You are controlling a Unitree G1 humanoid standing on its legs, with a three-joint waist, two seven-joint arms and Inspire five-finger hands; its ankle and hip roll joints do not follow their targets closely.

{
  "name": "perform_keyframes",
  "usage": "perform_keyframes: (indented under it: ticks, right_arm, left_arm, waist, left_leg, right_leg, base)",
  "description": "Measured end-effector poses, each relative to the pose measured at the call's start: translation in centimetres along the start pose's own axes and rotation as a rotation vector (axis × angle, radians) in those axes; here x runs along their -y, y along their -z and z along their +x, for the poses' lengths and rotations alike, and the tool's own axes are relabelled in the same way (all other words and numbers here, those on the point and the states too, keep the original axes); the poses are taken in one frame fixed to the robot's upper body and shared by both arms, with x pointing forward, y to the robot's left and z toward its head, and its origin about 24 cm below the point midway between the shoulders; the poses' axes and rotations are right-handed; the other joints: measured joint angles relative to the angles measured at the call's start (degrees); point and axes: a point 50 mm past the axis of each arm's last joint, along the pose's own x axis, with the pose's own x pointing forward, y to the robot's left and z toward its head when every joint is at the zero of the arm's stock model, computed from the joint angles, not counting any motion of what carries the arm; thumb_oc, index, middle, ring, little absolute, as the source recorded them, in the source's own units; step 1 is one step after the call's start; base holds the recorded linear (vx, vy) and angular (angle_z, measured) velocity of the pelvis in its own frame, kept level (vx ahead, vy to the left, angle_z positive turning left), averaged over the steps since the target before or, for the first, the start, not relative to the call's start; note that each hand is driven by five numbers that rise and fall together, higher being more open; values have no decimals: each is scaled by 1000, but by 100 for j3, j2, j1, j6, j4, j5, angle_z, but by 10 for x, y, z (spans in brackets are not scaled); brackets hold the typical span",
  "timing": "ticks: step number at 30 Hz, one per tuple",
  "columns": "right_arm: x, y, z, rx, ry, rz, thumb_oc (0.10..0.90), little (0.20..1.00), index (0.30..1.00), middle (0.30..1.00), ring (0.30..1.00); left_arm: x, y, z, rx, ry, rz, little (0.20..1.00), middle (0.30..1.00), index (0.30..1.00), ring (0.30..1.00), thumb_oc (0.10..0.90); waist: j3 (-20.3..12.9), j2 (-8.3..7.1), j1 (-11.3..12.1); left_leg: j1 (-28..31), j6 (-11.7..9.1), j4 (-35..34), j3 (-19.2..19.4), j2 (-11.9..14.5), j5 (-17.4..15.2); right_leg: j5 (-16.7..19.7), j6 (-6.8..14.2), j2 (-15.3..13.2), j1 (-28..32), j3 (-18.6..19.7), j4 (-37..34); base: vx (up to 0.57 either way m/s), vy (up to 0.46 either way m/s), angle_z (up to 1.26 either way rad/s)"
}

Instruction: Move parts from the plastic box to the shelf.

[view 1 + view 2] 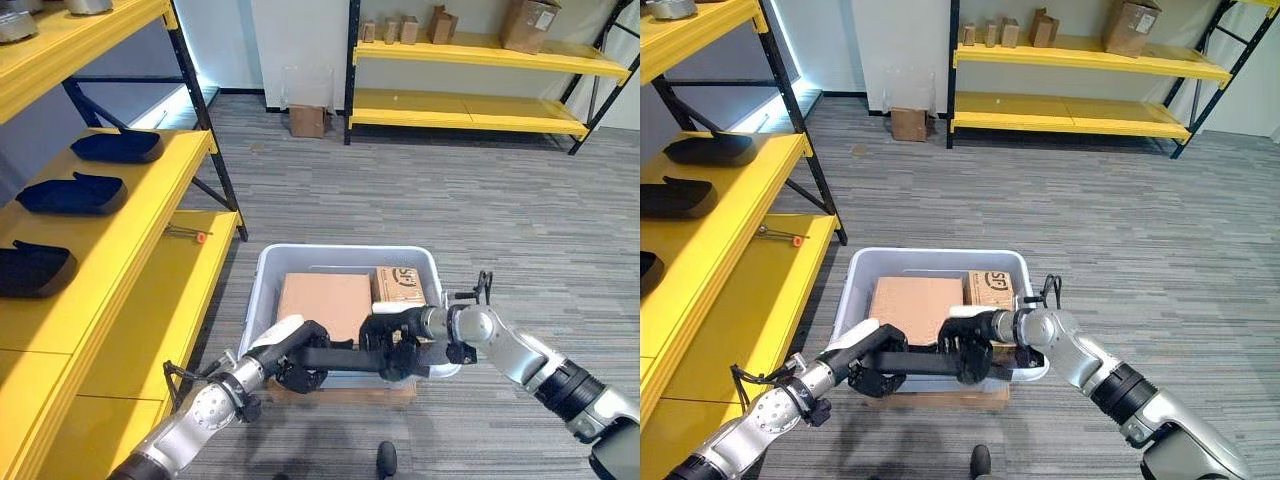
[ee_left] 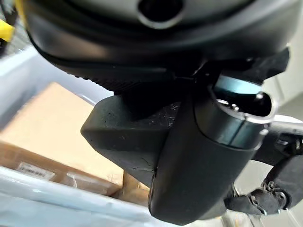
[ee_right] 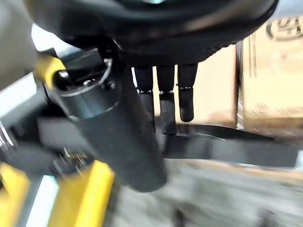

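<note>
With the right hand opening to let go and the left hand point(image 1: 300, 365) clenched on the black part point(image 1: 335, 358) at the plastic box's point(image 1: 262, 268) near rim, lift it level, clear of the rim, before swinging toward the shelf point(image 1: 160, 300)

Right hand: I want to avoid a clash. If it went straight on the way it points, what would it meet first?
Probably the left hand: the right hand points toward it along the black part that the left hand grips.

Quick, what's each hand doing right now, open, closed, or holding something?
Left hand: shut on one end of a black part over the plastic box.
Right hand: opening to let go of the other end.
</note>
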Motion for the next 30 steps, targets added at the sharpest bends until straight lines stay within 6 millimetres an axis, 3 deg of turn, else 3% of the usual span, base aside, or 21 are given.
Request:
perform_keyframes:
  ticks: [5,10,15,22,25,30]
  right_arm:
    - [6,-32,12,143,49,92,900,1000,1000,1000,1000]
    - [11,-30,8,138,110,145,900,1000,1000,1000,1000]
    - [35,-18,-17,142,292,265,900,1000,1000,1000,1000]
    - [69,-23,-92,322,634,429,900,1000,1000,1000,1000]
    - [65,-7,-110,299,703,483,900,1000,1000,1000,1000]
    - [44,10,-113,329,709,629,900,1000,1000,1000,1000]
  left_arm:
    - [3,-20,12,89,-86,-99,300,300,300,300,400]
    - [-1,-22,11,99,-105,-98,300,300,300,300,400]
    - [-8,-19,8,87,-141,-99,300,300,300,300,400]
    - [-10,-3,-9,18,-209,-123,300,300,300,300,400]
    - [-8,-2,-11,12,-210,-128,300,300,300,300,400]
    - [-4,2,-17,-6,-241,-138,300,300,300,300,400]
  waist:
    - [13,20,-8]
    - [50,79,-20]
    - [112,150,-40]
    - [176,154,-353]
    - [177,152,-395]
    - [194,180,-621]
  left_leg:
    - [3,10,1,-11,-7,-7]
    - [5,16,1,-24,-19,-10]
    - [16,22,1,-7,-27,-14]
    - [81,58,0,107,-48,-67]
    - [84,67,0,137,-66,-83]
    - [123,124,-1,241,-82,-149]
  right_leg:
    - [-3,4,-6,9,-8,1]
    - [-3,5,-16,21,-1,19]
    - [-7,11,-18,22,20,16]
    - [-6,23,-10,10,182,32]
    - [-13,39,-23,-3,208,28]
    - [-22,60,-29,-28,301,0]
  base:
    - [0,0,0]
    - [9,9,0]
    - [13,18,-1]
    - [-3,10,-9]
    - [-5,8,-5]
    - [10,14,-11]
